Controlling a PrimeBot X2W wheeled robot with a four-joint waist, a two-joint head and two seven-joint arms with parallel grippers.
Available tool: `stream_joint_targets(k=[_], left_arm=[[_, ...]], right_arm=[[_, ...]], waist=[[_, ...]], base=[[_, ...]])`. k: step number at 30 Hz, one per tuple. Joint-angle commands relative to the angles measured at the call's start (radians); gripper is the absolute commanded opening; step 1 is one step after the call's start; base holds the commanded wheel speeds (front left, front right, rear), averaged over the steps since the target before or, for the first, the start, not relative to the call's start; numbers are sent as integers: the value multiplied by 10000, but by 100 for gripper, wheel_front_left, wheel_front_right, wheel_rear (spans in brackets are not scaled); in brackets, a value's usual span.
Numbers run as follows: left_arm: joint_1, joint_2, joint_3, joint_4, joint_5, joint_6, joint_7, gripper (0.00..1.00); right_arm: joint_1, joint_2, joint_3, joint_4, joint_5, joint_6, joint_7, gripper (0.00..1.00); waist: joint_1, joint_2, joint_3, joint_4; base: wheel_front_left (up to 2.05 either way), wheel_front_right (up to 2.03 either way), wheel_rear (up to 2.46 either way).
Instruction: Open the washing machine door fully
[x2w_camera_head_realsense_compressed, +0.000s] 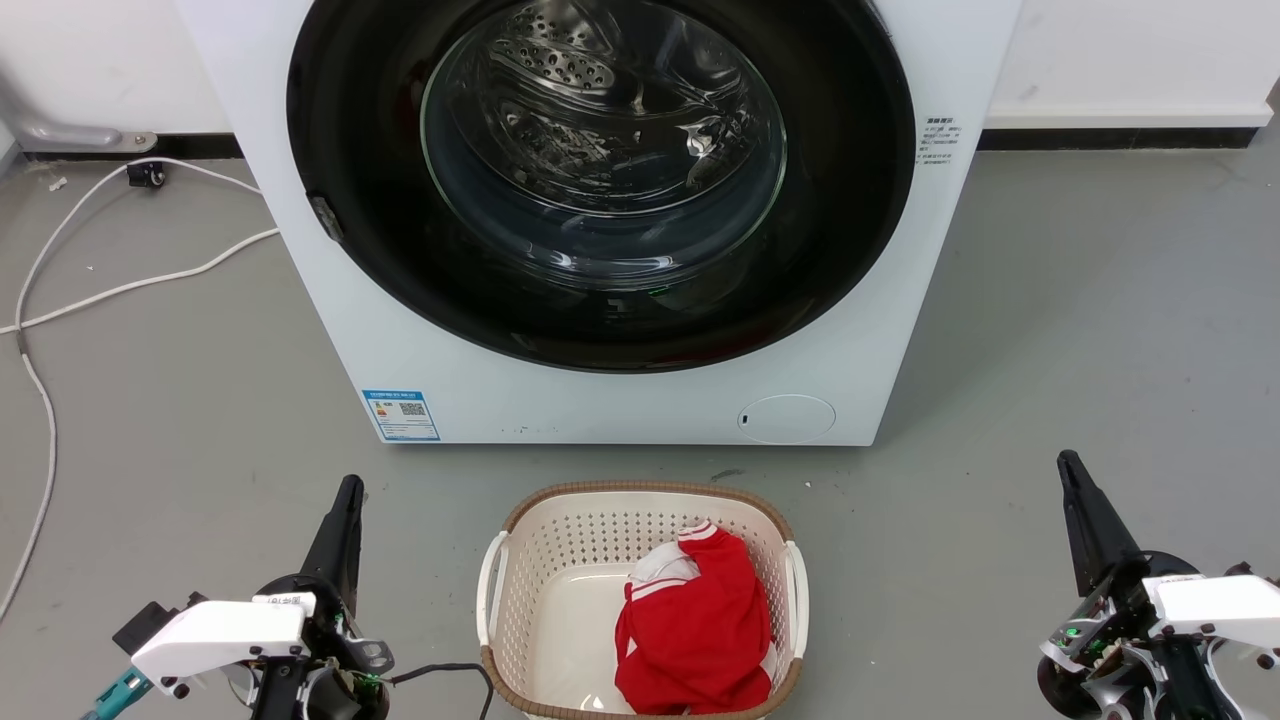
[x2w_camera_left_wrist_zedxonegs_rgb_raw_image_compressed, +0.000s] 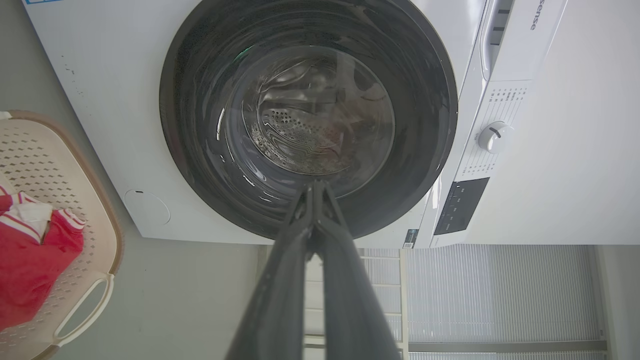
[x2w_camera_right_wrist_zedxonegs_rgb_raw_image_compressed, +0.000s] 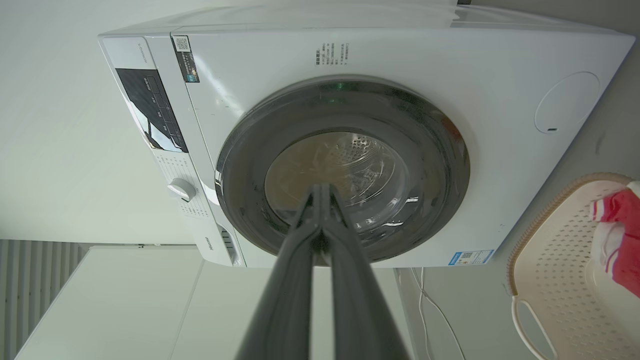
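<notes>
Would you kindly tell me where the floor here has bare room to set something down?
The widest bare floor lies right of the washing machine, down between the laundry basket and the right gripper. A smaller patch sits between the basket and the left gripper. Crowded: the far left, crossed by white cables, and the narrow strip between machine and basket.

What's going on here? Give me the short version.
Nothing is being handled yet. The large round door with the glossy black rim and clear glass bowl sits shut against the big white front-loading washing machine. The robot's left gripper and right gripper hover low on either side, fingers pressed together, holding nothing, apart from the machine. Between them a beige perforated plastic laundry basket on the grey floor holds a red garment.
</notes>
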Motion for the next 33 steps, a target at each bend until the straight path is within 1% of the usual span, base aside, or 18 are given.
stream_joint_targets(k=[1,4,5,8,14,20,28,33], left_arm=[[-74,-13,38,6,48,-29,40,0],[-74,-14,37,6,49,-29,41,0],[14,-2,-6,30,-4,2,-4,100],[108,-19,-35,162,-3,4,-13,100],[28,-18,-257,-41,68,2,-268,100],[-91,105,-575,-344,535,0,-617,100],[-236,71,-475,-969,1990,-3,-981,100],[-283,72,-448,-1344,3144,-5,-1188,100]], right_arm=[[-135,39,-9,15,-17,0,26,0],[-135,40,-10,15,-19,0,28,0],[20,2,0,22,0,0,-3,100],[126,12,13,157,3,0,-15,100],[167,14,195,-74,-67,0,-326,100],[173,16,212,-368,-572,0,-623,100],[125,18,183,-951,-2149,0,-980,100],[116,20,263,-1361,-3580,0,-1187,100]], waist=[[0,0,0,0],[0,0,0,0],[0,0,0,0],[0,0,1,0],[0,0,16,-4],[0,0,35,3],[0,0,53,18],[0,0,59,24]], base=[[0,0,0],[0,0,0],[0,0,0],[0,0,0],[0,0,0],[0,0,0],[0,0,0],[0,0,0]])
